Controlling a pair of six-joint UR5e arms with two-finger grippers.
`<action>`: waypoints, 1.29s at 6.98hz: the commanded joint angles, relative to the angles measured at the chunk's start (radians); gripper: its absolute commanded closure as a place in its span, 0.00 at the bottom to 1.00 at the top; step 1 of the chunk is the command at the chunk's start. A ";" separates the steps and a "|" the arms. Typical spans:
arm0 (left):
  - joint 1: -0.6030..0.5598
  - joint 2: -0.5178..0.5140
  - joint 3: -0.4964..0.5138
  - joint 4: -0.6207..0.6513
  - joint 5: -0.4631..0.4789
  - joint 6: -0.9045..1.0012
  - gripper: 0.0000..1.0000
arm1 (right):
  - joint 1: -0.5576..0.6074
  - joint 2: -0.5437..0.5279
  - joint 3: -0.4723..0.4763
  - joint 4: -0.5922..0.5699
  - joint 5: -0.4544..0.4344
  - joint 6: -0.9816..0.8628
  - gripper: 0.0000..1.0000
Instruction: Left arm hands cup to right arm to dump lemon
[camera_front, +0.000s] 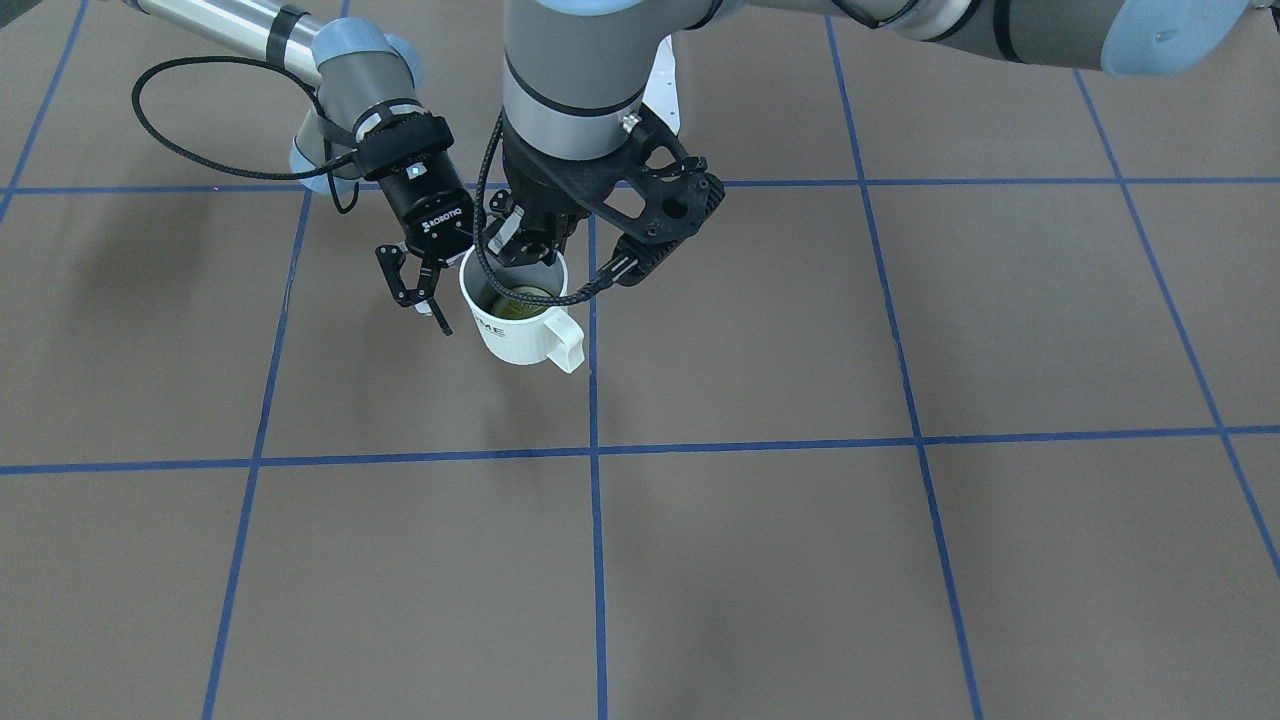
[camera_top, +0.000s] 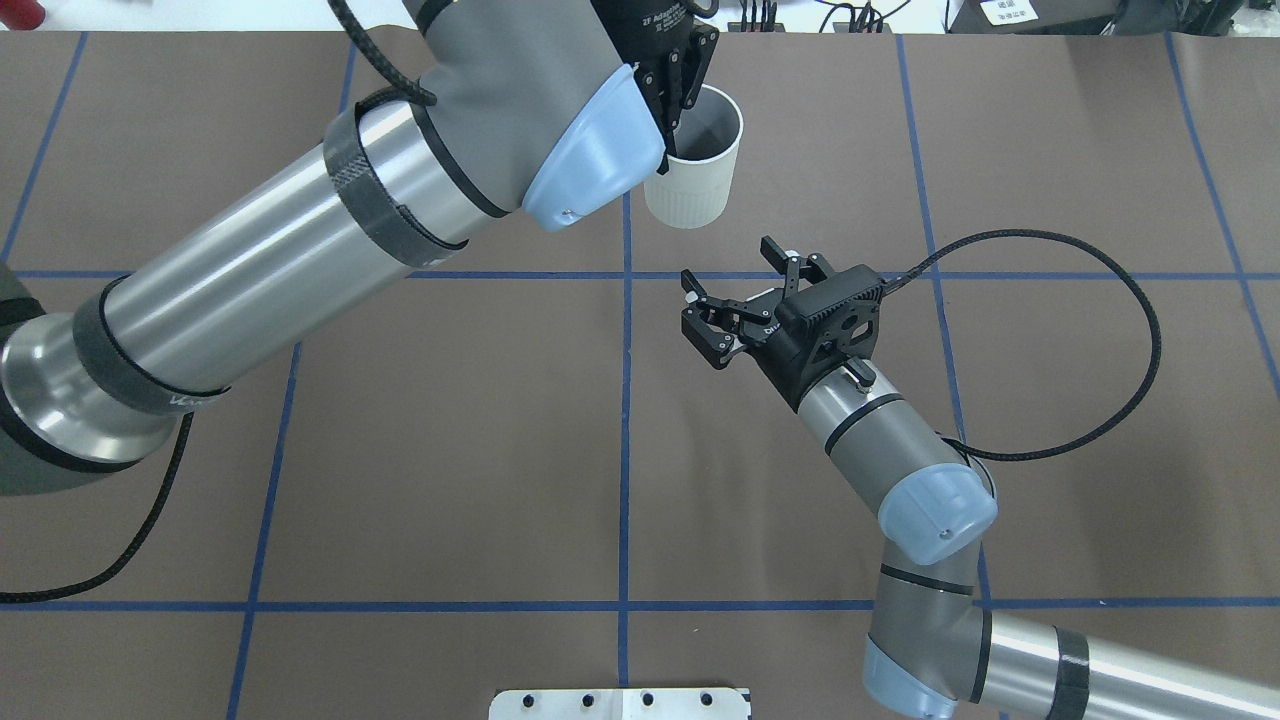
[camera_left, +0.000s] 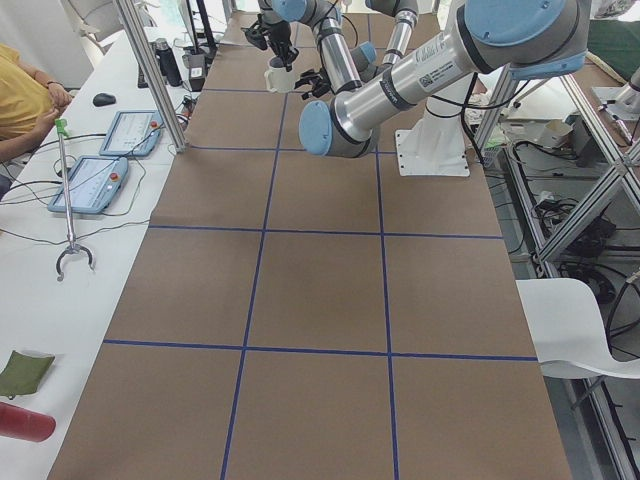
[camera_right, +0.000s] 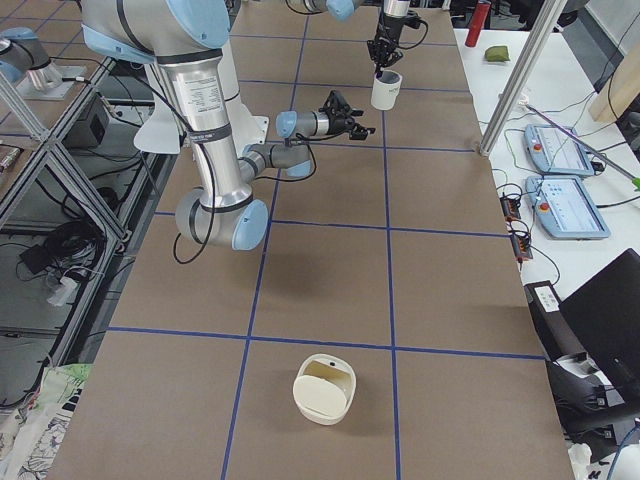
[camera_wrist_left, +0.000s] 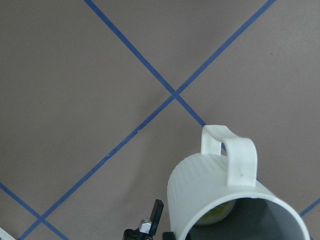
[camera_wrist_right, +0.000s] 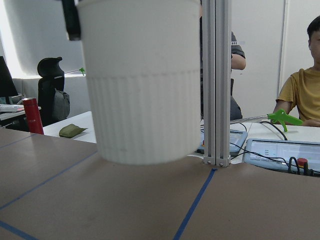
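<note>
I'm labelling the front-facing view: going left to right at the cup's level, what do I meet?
The looping black cable → right hand → cup → black perforated bracket.

The thick grey and shiny silver left arm (camera_top: 250, 270) is a fat tube with black bands around it. It has a light-blue round cap (camera_top: 590, 150) with a tiny screw in it. A braided black cable (camera_top: 370, 50) runs along it. Its black left gripper (camera_top: 675, 120) has small white letters. In the front view, a black bracket full of holes (camera_front: 665, 200) sticks out at 4 o'clock from the wrist. The thinner silver-grey right arm (camera_top: 880, 440) has a pale-blue round cap (camera_top: 935, 515) too. In the overhead view, a thin black cable (camera_top: 1150, 330) makes a big loop at 3 o'clock from its wrist. Its black right gripper (camera_top: 730, 272) has two fingers and says "ROBOTIQ" in white.
</note>
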 joint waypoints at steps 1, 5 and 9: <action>0.010 0.003 0.004 0.021 0.000 -0.007 1.00 | -0.011 0.037 0.005 0.001 -0.006 -0.047 0.04; 0.025 0.005 0.005 0.038 0.002 -0.009 1.00 | -0.022 0.047 0.008 0.003 -0.057 -0.067 0.03; 0.034 0.005 0.004 0.038 0.002 -0.009 1.00 | -0.029 0.053 0.008 0.004 -0.059 -0.085 0.02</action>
